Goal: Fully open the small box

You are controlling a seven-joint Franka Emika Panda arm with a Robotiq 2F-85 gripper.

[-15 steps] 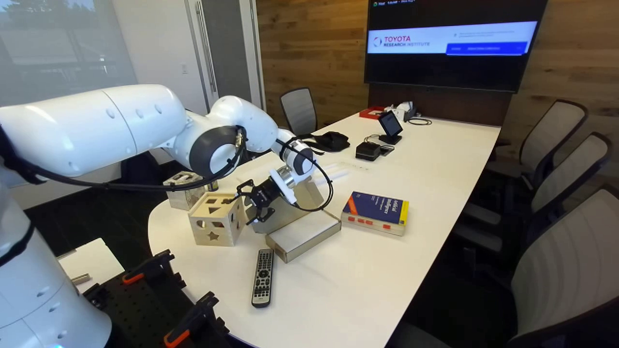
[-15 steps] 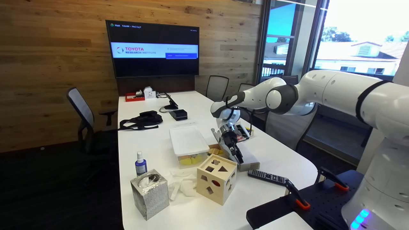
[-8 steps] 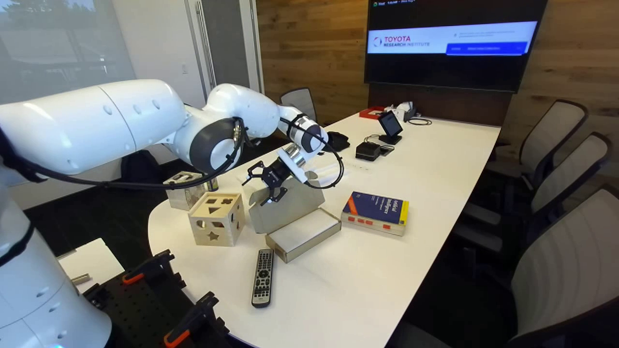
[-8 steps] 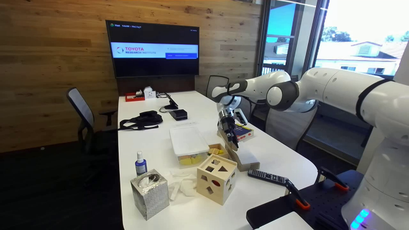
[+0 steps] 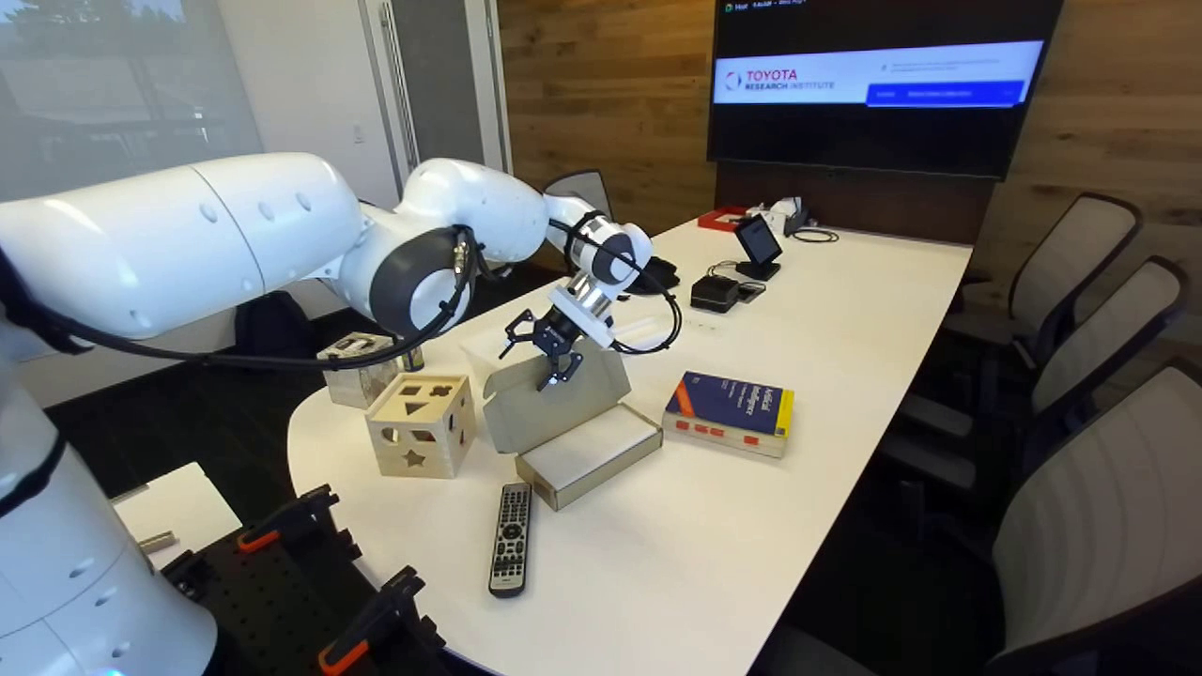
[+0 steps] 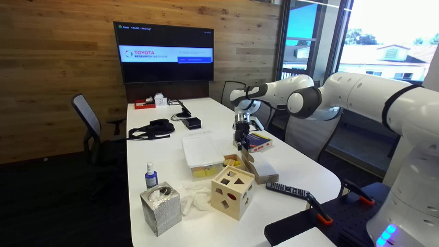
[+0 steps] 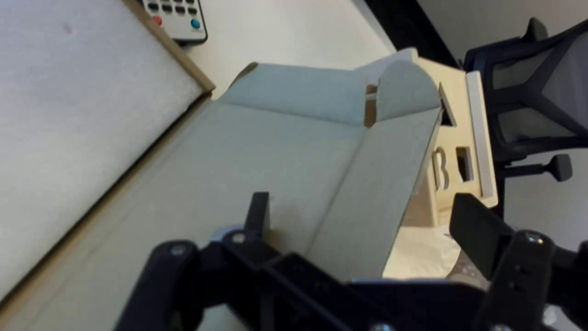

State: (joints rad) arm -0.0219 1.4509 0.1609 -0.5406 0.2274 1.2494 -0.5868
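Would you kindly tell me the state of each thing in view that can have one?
Tan rectangular cardboard box: open, lid raised.
Black two-finger gripper: open.
Black rectangular wall screen: on.
Thick blue rectangular book: closed.
Clear plastic container: white cover on.
Silver patterned tissue box: open, tissue showing.
Blue white-topped bottle: upright.

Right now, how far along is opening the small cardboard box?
Done: the small cardboard box has its lid raised. In hand: the gripper, jaws open at the lid's upper edge; contact is unclear. Left: probably pushing the lid farther back, since it stands slanted, not flat.
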